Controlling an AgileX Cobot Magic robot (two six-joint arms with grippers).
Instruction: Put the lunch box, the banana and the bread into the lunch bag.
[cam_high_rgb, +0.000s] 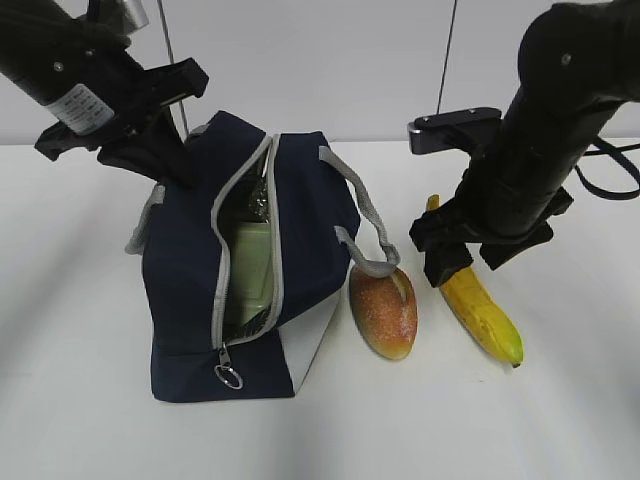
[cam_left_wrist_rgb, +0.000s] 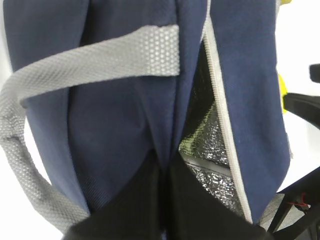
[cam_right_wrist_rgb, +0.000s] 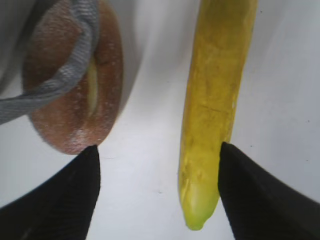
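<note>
So the left gripper (cam_left_wrist_rgb: 162, 210) is pinching the lunch bag (cam_high_rgb: 190, 270) fabric beside the unzipped opening, lunch box (cam_high_rgb: 250, 265) sitting inside. The right gripper (cam_right_wrist_rgb: 157, 195) is hanging wide open around the banana (cam_right_wrist_rgb: 212, 100) on the worktop (cam_high_rgb: 80, 400), with the bread (cam_high_rgb: 383, 312) lying beside the bag.

Right gripper (cam_right_wrist_rgb: 157, 192) jaws standing wide over the white table (cam_right_wrist_rgb: 150, 130); banana (cam_right_wrist_rgb: 210, 110) lying beside the right jaw; bread (cam_right_wrist_rgb: 75, 85) sitting left, grey handle (cam_right_wrist_rgb: 60, 80) draping across it.
</note>
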